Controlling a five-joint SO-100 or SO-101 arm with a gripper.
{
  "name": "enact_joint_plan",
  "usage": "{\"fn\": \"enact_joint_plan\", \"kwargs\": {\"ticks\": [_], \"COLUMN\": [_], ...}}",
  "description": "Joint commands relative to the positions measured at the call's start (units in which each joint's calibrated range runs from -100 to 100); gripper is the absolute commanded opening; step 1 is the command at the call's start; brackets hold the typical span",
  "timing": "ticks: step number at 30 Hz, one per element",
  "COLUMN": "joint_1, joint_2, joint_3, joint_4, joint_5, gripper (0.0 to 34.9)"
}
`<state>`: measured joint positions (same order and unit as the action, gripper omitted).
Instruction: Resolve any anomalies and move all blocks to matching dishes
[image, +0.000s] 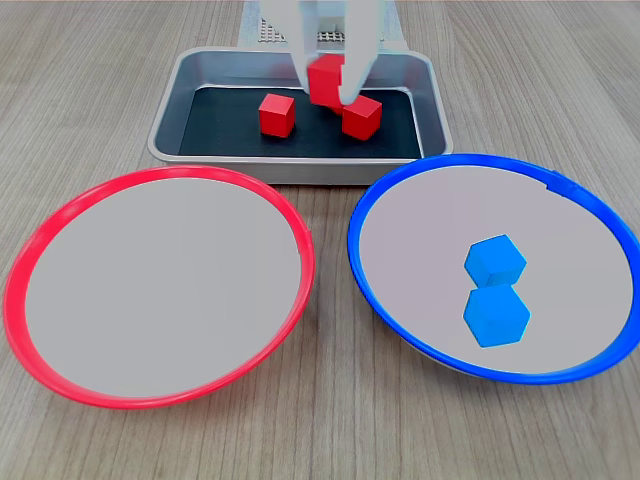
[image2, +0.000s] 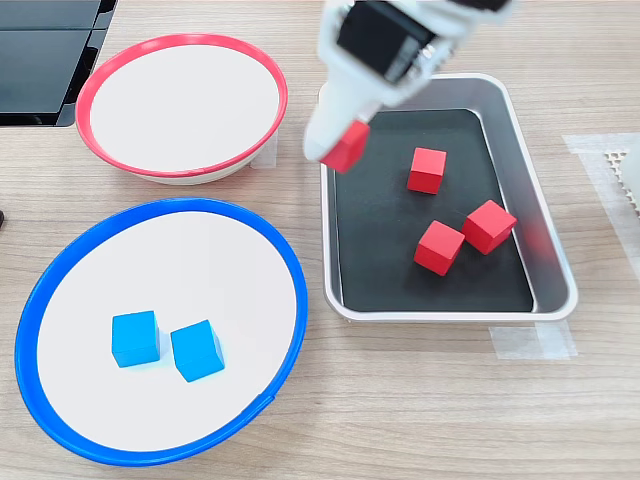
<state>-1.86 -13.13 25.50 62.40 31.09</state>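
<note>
A white robot claw (image2: 343, 148) grips a red block (image2: 347, 146) and holds it in the air above the tray's (image2: 548, 262) long edge nearest the two dishes, as the second exterior view shows. In the first exterior view the same claw (image: 328, 82) hangs over the tray's near side, blurred, with the block (image: 326, 78) pinched between its pale fingers.

Three more red blocks lie on the tray's black floor: one (image2: 427, 169) near the middle, and two (image2: 440, 247) (image2: 489, 226) touching, or nearly so, toward the short edge farthest from the arm's base. The red-rimmed dish (image2: 262, 64) sits empty beyond the tray's corner on the wooden table (image2: 400, 400). The blue-rimmed dish (image2: 292, 262) already holds both blue blocks (image2: 135, 338) (image2: 197, 350), side by side.

The risk now appears to be the carry. The block seems held near the fingertips, so a jolt could shake it loose over the tray rim or onto the bare table between tray and dish. A release too near the dish's sloping edge might let the cube bounce out. A path drifting toward the blue-rimmed dish, which lies just beside the red one, would put red among blue. The paired blocks in the tray could also prove awkward later, since a claw closing on one may shove the other.
</note>
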Motion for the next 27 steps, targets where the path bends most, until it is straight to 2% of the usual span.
{"fn": "enact_joint_plan", "kwargs": {"ticks": [1, 7, 11, 12, 15, 17, 20, 24, 27], "joint_1": [4.3, 10.5, 12.4, 12.6, 13.4, 13.6, 13.6, 13.5, 13.8], "joint_2": [6.2, 25.5, 32.8, 33.8, 35.9, 35.9, 34.7, 31.7, 28.2], "joint_3": [-15.8, -30.7, -34.5, -34.9, -35.8, -35.9, -35.8, -36.1, -36.0], "joint_4": [-1.1, -9.2, -14.4, -15.1, -16.3, -16.3, -14.7, -9.9, -3.1], "joint_5": [-2.0, -1.1, 0.1, 0.5, 1.4, 1.5, 1.6, 1.7, 2.3], "gripper": [0.3, 0.3, 0.3, 0.9, 6.5, 10.1, 12.4, 12.3, 11.0]}}
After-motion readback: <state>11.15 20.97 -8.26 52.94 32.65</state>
